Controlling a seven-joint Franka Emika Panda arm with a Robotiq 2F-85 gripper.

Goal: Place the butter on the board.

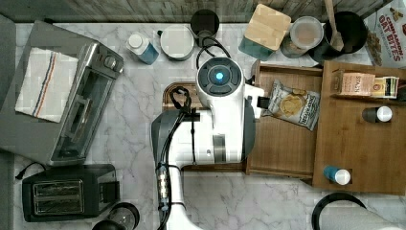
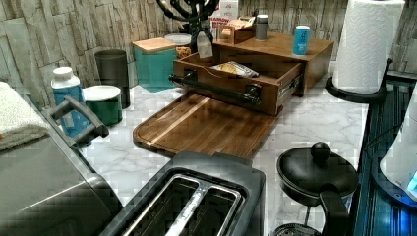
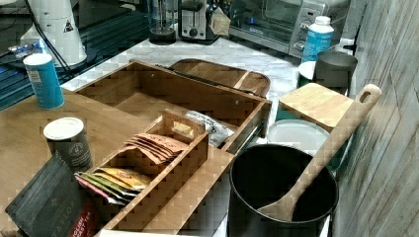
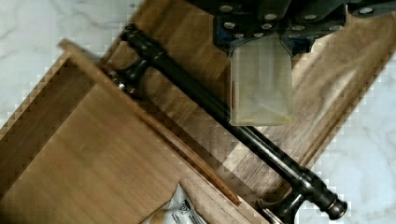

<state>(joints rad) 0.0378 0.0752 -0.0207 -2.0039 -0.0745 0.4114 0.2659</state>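
My gripper (image 4: pixel 260 46) is shut on the butter (image 4: pixel 260 88), a pale wrapped block that hangs from between the fingers. In the wrist view the block is over the drawer's black bar handle (image 4: pixel 219 112), with the board (image 4: pixel 345 74) beneath. The left view has the gripper (image 2: pixel 199 29) high up, holding the butter (image 2: pixel 204 45) above the open drawer's front. The board (image 2: pixel 206 125) lies bare on the marble counter in front of the drawer. In the top view the arm covers most of the board (image 1: pixel 174 91). In the right view the board (image 3: pixel 222 74) lies beyond the drawer.
The open wooden drawer (image 2: pixel 231 83) holds a snack bag (image 1: pixel 292 105). A toaster (image 2: pixel 196 196), a toaster oven (image 1: pixel 72 110), a black kettle lid (image 2: pixel 317 169), a paper towel roll (image 2: pixel 366 44), and jars and canisters (image 1: pixel 177 42) ring the board.
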